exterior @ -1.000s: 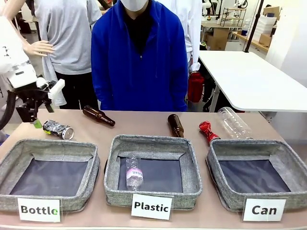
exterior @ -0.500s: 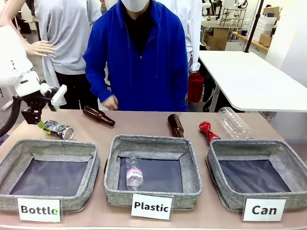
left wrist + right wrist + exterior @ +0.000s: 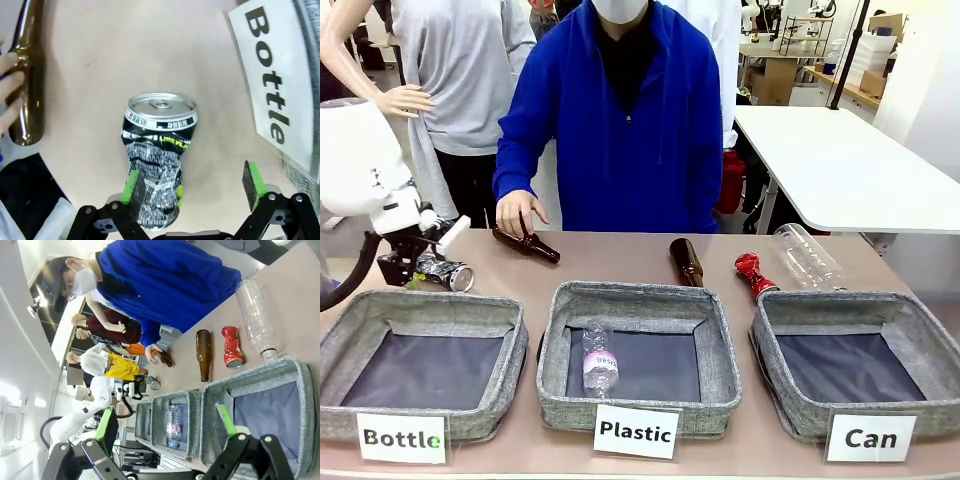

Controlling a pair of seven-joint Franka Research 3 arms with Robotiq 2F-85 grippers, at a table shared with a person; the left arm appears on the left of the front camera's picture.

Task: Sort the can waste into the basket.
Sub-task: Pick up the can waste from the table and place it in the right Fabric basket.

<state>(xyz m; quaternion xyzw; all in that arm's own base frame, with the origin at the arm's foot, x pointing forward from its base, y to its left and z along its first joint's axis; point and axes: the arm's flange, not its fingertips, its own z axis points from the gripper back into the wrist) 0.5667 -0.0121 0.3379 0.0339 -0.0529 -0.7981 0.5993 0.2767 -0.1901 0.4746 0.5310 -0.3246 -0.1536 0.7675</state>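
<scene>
A crushed silver-grey can point(image 3: 447, 271) with dark print lies at the table's far left; the left wrist view shows the silver can point(image 3: 157, 155) lying lid away from me. My left gripper point(image 3: 413, 270) is low over it and open. One green pad point(image 3: 131, 186) is against the can's side and the left gripper point(image 3: 192, 181) has the can's base end between its fingers. A red crushed can point(image 3: 755, 273) lies behind the "Can" basket point(image 3: 820, 300). My right gripper point(image 3: 166, 425) is held open high off to the right, with the red can point(image 3: 231, 346) beyond it.
A person's hand point(image 3: 517, 212) rests on a brown bottle point(image 3: 527, 242) close to the silver can. Another brown bottle point(image 3: 686, 261) and a clear plastic bottle point(image 3: 807, 255) lie at the back. The "Bottle" basket point(image 3: 420, 310) and "Plastic" basket point(image 3: 635, 298) stand in front.
My left gripper has come down and right onto the silver can. The person's hand has reached down to the brown bottle.
</scene>
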